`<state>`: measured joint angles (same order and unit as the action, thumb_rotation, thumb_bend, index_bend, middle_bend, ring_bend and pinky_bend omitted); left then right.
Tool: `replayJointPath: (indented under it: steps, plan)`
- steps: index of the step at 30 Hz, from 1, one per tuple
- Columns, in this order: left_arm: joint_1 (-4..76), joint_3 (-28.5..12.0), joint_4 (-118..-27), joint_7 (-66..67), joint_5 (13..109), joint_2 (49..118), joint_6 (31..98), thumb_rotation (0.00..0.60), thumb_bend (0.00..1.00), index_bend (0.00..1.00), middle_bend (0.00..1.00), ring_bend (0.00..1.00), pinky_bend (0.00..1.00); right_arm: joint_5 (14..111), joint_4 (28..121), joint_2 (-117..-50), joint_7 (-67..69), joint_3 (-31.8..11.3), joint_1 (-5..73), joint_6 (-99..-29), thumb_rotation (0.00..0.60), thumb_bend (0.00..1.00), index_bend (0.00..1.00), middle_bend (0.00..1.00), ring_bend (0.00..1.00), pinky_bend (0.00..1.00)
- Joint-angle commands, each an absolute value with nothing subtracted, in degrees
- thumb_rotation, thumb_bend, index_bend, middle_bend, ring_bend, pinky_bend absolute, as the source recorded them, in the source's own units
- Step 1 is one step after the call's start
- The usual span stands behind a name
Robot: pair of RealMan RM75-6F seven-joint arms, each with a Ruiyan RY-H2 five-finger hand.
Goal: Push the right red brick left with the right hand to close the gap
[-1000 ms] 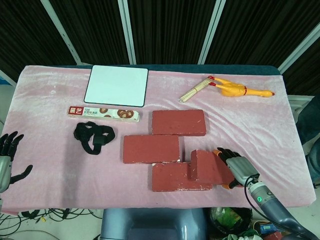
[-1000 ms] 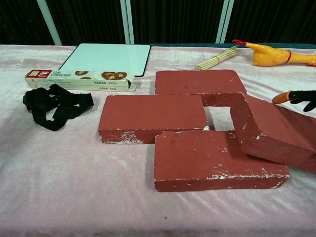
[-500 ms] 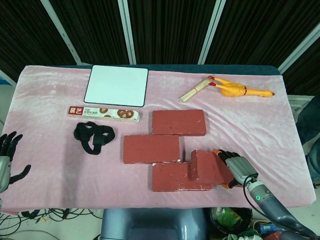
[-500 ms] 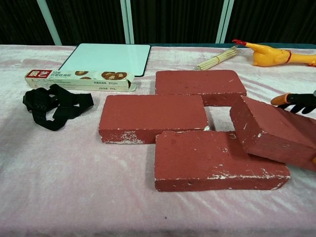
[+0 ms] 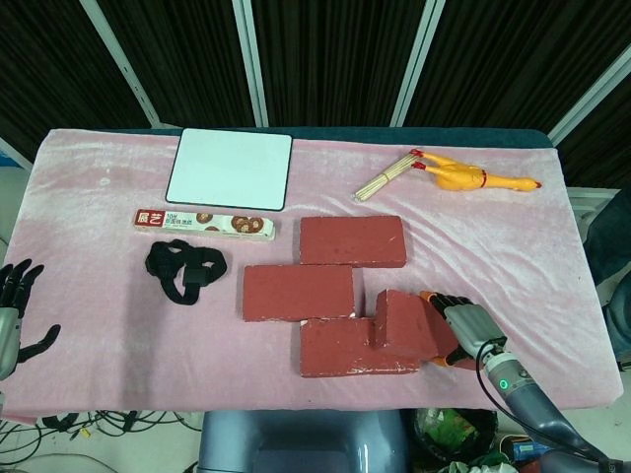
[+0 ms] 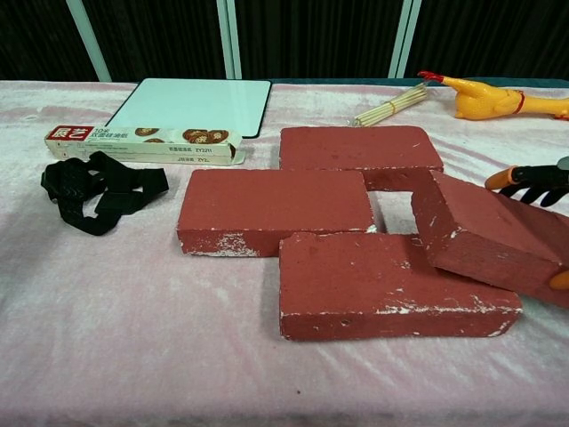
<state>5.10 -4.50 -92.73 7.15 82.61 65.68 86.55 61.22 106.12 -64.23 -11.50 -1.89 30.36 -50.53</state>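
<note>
Surface [image 5: 89, 197]: pink cloth, dark curtains behind.
Right red brick [image 5: 404, 322]: tilted, overlapping front brick [image 5: 340, 350].
Right hand [image 5: 463, 330]: fingers [image 6: 533, 182] spread against brick, 3 o'clock side.
Left hand [image 5: 12, 310]: fingers wide, holding nothing, 9 o'clock edge.

A table under a pink cloth [image 5: 89, 286] carries everything. Just left of the right hand [image 5: 461, 329] lie four red bricks [image 5: 298, 293]. Farther left sit black straps [image 5: 184, 270] and a baking paper box [image 5: 204, 225]; beyond, a white board [image 5: 231, 168], sticks [image 5: 386, 177] and a rubber chicken [image 5: 473, 177].
</note>
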Motion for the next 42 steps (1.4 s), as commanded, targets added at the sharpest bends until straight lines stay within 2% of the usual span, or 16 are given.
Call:
replayJointPath:
  steps: [1, 14, 17, 22, 30, 42]
  plan:
    - [5.1, -4.5, -92.7, 7.1, 82.6, 65.7, 86.6, 0.600, 0.24, 0.11, 0.06, 0.00, 0.00, 61.9, 106.5, -63.9, -11.1, -2.3, 30.2, -51.3, 0.600, 0.24, 0.14, 0.29, 0.33, 0.16]
    - [5.1, -4.5, -92.8, 7.2, 82.7, 65.7, 86.7, 0.600, 0.24, 0.11, 0.06, 0.00, 0.00, 66.3, 106.9, -61.2, -12.0, -3.7, 30.1, -55.0, 0.600, 0.24, 0.15, 0.29, 0.32, 0.16]
    - [5.1, -4.5, -92.8, 7.2, 82.8, 65.7, 86.7, 0.600, 0.24, 0.11, 0.06, 0.00, 0.00, 67.9, 104.1, -61.7, -14.8, -4.0, 30.6, -56.4, 0.600, 0.25, 0.15, 0.29, 0.32, 0.16]
    - [5.0, -4.6, -92.7, 7.2, 82.6, 65.7, 86.9, 0.600, 0.24, 0.11, 0.06, 0.00, 0.00, 72.7, 93.7, -64.8, -22.4, -4.2, 33.2, -57.7, 0.600, 0.26, 0.17, 0.30, 0.31, 0.16]
    - [5.1, -4.8, -92.6, 7.5, 82.3, 65.8, 86.8, 0.600, 0.24, 0.11, 0.06, 0.00, 0.00, 76.8, 85.4, -67.0, -21.6, -4.2, 35.7, -55.8, 0.600, 0.27, 0.17, 0.30, 0.31, 0.16]
    - [5.1, -4.9, -92.7, 7.7, 82.2, 65.8, 86.8, 0.600, 0.24, 0.11, 0.06, 0.00, 0.00, 73.0, 89.3, -63.4, -16.8, -4.9, 37.5, -48.9, 0.600, 0.26, 0.17, 0.30, 0.32, 0.16]
